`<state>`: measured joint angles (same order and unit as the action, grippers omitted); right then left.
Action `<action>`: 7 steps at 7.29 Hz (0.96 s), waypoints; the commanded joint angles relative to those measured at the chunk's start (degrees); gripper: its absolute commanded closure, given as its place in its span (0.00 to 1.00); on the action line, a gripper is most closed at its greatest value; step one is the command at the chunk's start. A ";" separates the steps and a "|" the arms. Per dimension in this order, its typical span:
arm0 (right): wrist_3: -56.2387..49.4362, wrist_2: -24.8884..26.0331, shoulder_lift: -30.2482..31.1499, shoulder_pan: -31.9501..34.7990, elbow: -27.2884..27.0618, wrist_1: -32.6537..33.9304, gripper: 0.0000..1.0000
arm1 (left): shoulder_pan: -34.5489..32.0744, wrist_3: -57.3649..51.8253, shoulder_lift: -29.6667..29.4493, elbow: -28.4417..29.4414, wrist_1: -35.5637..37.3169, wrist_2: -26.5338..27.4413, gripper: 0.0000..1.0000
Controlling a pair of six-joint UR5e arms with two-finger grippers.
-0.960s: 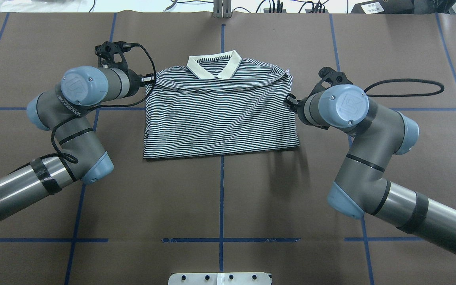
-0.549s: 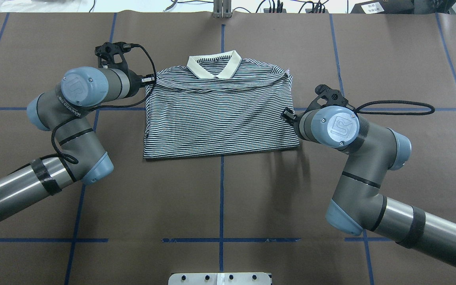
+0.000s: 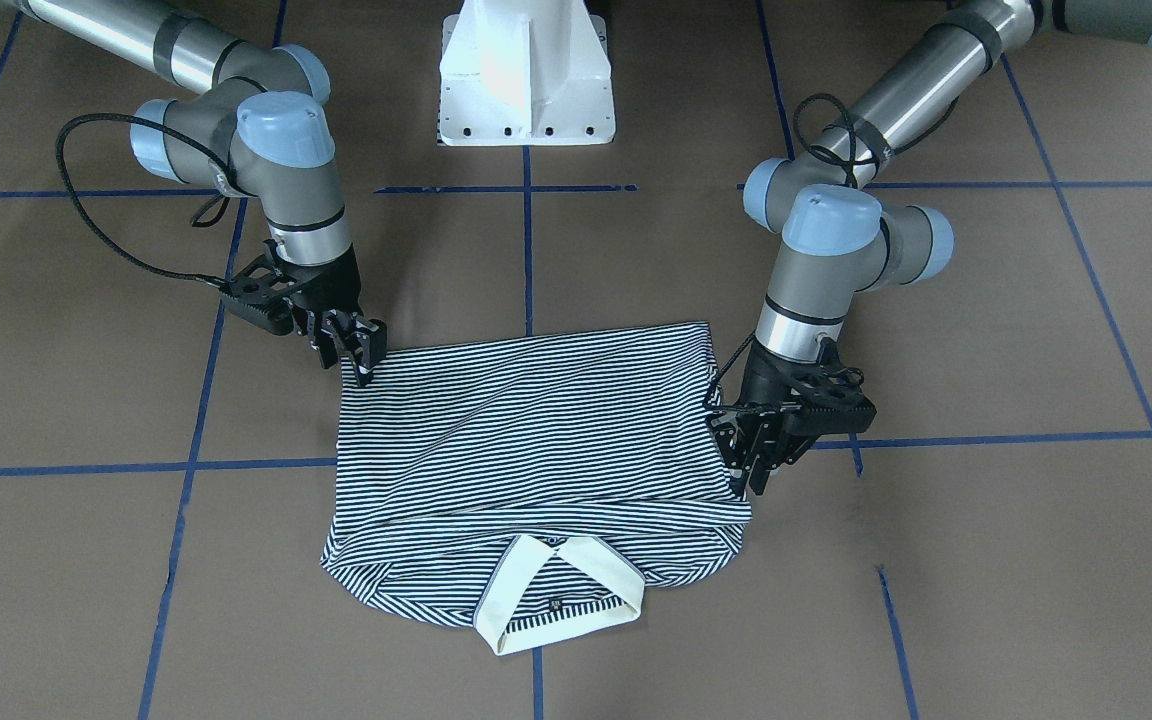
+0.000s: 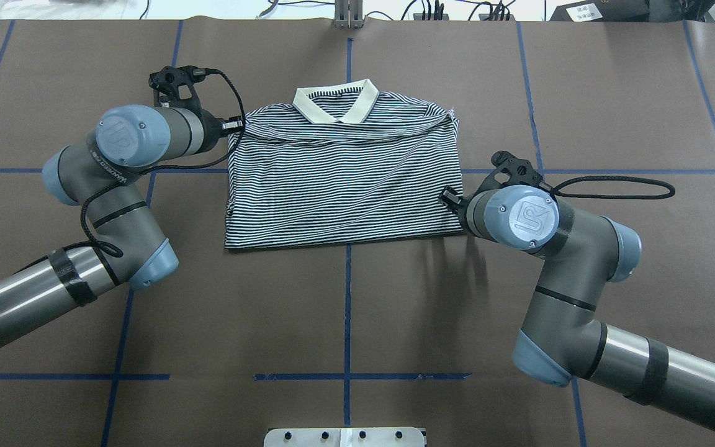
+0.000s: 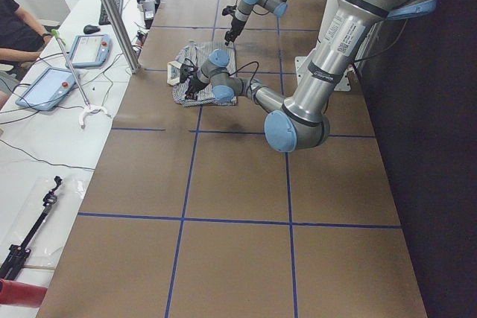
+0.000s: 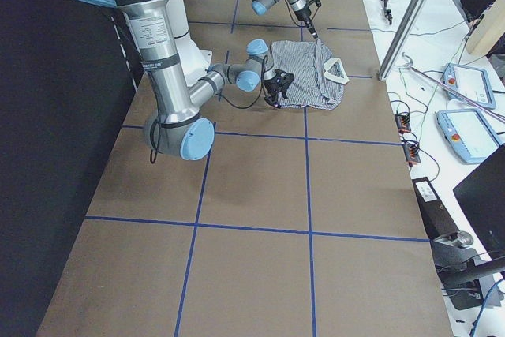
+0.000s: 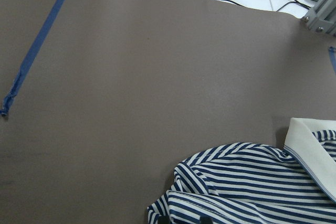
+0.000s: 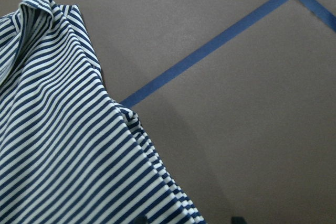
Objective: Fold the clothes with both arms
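Observation:
The striped polo shirt (image 4: 345, 180) lies folded on the brown table, its cream collar (image 4: 334, 104) on the far side from me. It also shows in the front view (image 3: 536, 440). My left gripper (image 4: 235, 124) is low at the shirt's left edge near the shoulder, part open at the bunched fabric (image 7: 173, 208); it shows in the front view (image 3: 748, 470). My right gripper (image 4: 449, 197) hangs at the shirt's right edge near the hem corner (image 3: 356, 355). In the right wrist view its fingertips (image 8: 237, 219) stand apart over the shirt's edge (image 8: 131, 124), so it is open.
My white pedestal base (image 3: 526, 70) stands at the near table edge. Blue tape lines (image 4: 347, 310) cross the brown cover. The right arm's black cable (image 4: 618, 186) loops over the table. A white bench with tablets (image 5: 71, 57) and a seated person (image 5: 15, 27) lies beyond the far edge.
My right gripper has moved along the shirt's right edge toward me, from near the sleeve down to near the hem. The left arm and the shirt have stayed still.

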<state>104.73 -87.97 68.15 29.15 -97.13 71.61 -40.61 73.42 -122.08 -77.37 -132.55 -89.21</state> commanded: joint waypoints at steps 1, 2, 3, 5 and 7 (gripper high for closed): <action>0.04 0.68 1.01 -0.40 -0.16 -0.06 1.00 | 0.09 2.06 -0.27 -0.06 -0.60 0.00 0.68; 0.04 2.17 1.98 -1.54 -1.12 -0.06 1.00 | 0.00 2.60 -0.09 -0.14 -3.13 0.00 0.68; 0.04 2.45 3.47 -2.59 -4.52 0.11 1.00 | 0.00 2.95 -0.09 -0.06 -3.59 0.00 0.68; 1.96 4.98 8.21 -8.29 -11.90 0.20 1.00 | 0.00 3.30 -0.27 -0.32 -3.77 0.00 0.68; 3.46 6.66 14.00 -16.71 -25.05 8.93 1.00 | 0.00 3.48 -0.18 -2.42 -3.68 -0.18 0.68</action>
<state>107.16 -82.30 78.75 17.70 -113.94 75.06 -40.61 76.72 -122.31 -78.54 -136.26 -89.29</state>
